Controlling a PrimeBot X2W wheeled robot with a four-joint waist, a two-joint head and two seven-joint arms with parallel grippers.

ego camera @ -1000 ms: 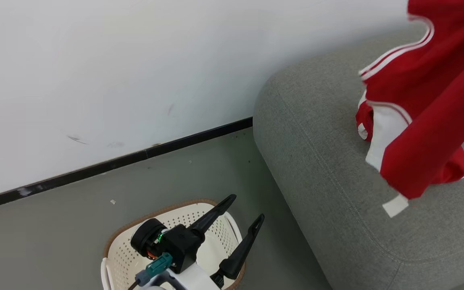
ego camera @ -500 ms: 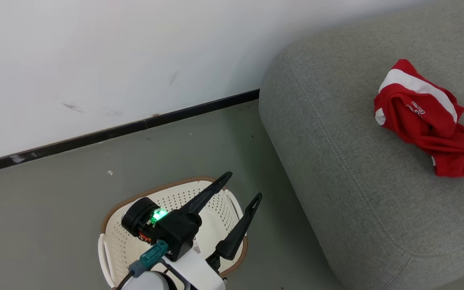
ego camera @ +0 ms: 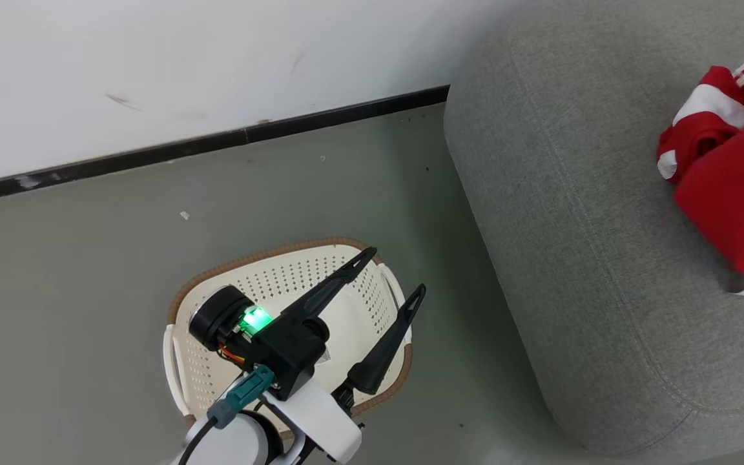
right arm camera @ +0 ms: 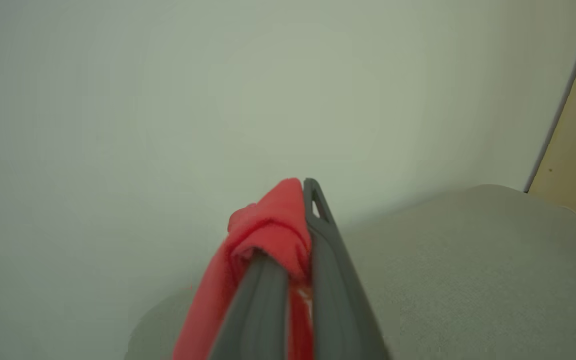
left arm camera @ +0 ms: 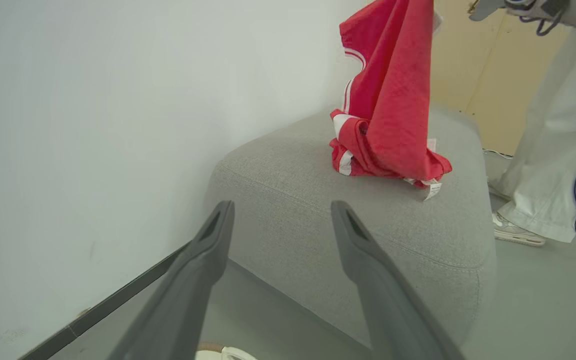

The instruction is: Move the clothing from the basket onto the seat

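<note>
Between the two fingers of my right gripper (right arm camera: 300,210), pressed tight together, a fold of the red clothing (right arm camera: 268,235) is pinched, and the cloth hangs down from there. Its lower end lies bunched on the grey seat (ego camera: 572,226), at three o'clock in the head view, with a white tag at its bottom edge. My left gripper (ego camera: 396,270) is spread wide with nothing in it, over the white basket (ego camera: 268,248) on the floor (ego camera: 88,290) at six o'clock. Past the seat, at three o'clock in the left wrist view, a person (left arm camera: 553,150) in white trousers stands.
</note>
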